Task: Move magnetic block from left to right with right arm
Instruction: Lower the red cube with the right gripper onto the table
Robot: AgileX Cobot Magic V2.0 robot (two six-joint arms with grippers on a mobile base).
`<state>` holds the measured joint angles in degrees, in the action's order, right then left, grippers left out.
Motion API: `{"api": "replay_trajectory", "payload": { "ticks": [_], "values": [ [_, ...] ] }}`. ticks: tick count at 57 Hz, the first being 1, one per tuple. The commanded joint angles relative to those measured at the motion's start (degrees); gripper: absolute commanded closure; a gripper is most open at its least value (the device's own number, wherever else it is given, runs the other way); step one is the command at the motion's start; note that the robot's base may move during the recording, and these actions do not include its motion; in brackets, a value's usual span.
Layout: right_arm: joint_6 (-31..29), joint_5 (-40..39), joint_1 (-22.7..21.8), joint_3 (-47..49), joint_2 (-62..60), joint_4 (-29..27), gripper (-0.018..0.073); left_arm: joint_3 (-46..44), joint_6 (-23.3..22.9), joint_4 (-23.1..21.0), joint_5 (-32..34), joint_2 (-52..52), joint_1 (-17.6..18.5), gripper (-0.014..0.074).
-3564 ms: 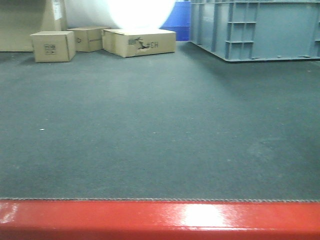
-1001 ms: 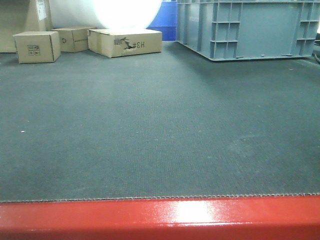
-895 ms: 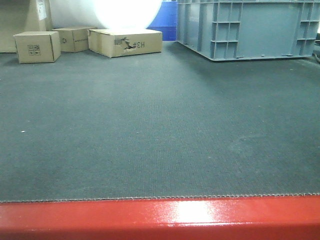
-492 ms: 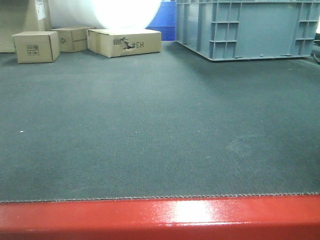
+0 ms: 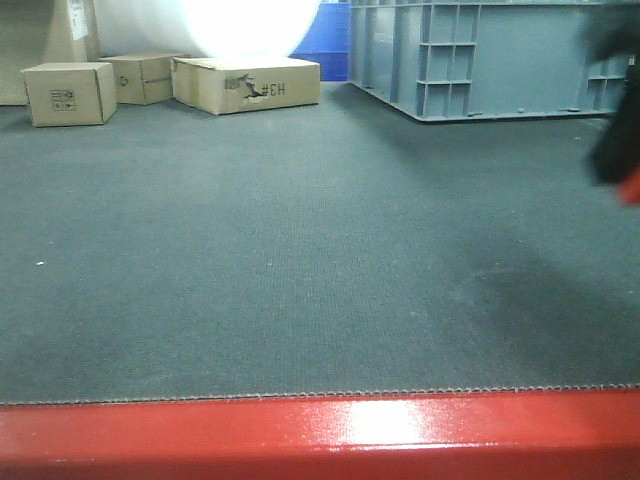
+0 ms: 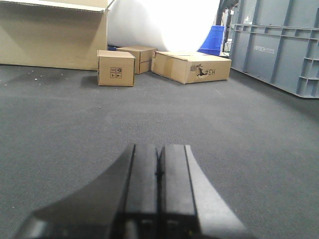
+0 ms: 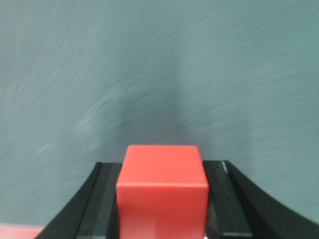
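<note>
The magnetic block (image 7: pixel 162 186), a plain red cube, fills the gap between the black fingers of my right gripper (image 7: pixel 162 166), which is shut on it above grey-green carpet. In the front view that arm shows only as a dark blur (image 5: pixel 618 105) at the right edge, with a sliver of the red magnetic block (image 5: pixel 631 187) under it. My left gripper (image 6: pixel 159 147) points level, well above the carpet, its two pads pressed together with nothing between them.
Three brown cardboard boxes (image 5: pixel 68 92) (image 5: pixel 145 77) (image 5: pixel 247 83) sit at the back left, a big grey crate (image 5: pixel 490 55) at the back right, a blue bin (image 5: pixel 325 25) between them. A glossy red ledge (image 5: pixel 320 435) runs along the near edge.
The dark right arm with a bit of red has come into the front view at the right edge, casting a shadow on the carpet. The boxes and crate have drifted slightly left in frame.
</note>
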<state>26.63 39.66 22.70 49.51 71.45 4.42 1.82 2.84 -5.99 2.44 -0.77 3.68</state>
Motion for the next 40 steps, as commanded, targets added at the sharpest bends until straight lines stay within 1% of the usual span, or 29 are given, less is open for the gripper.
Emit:
{"api": "replay_trajectory", "payload": {
  "ticks": [1, 10, 15, 25, 36, 40],
  "values": [
    [4.1, 1.2, 4.5, 5.7, 4.8, 1.1, 0.0253, 0.5, 0.1, -0.3, 5.2, -0.5, 0.0, 0.0722],
    [11.5, 7.5, 10.9, 13.1, 13.5, 1.0, 0.0253, 0.5, 0.1, -0.3, 5.2, -0.5, 0.0, 0.0722],
    [13.8, 11.4, 13.6, 18.2, 18.2, 0.9, 0.0253, 0.5, 0.1, -0.3, 5.2, -0.5, 0.0, 0.0722],
    [14.3, 15.8, 17.4, 28.1, 26.6, 0.7, 0.0253, 0.5, 0.1, -0.3, 5.2, -0.5, 0.0, 0.0722],
    [14.3, 16.8, 19.8, 36.6, 33.8, -2.6, 0.0253, 0.5, 0.1, -0.3, 5.2, -0.5, 0.0, 0.0722],
    [14.3, 16.9, 20.4, 38.7, 35.7, -2.7, 0.0253, 0.5, 0.1, -0.3, 5.2, -0.5, 0.0, 0.0722]
  ]
}}
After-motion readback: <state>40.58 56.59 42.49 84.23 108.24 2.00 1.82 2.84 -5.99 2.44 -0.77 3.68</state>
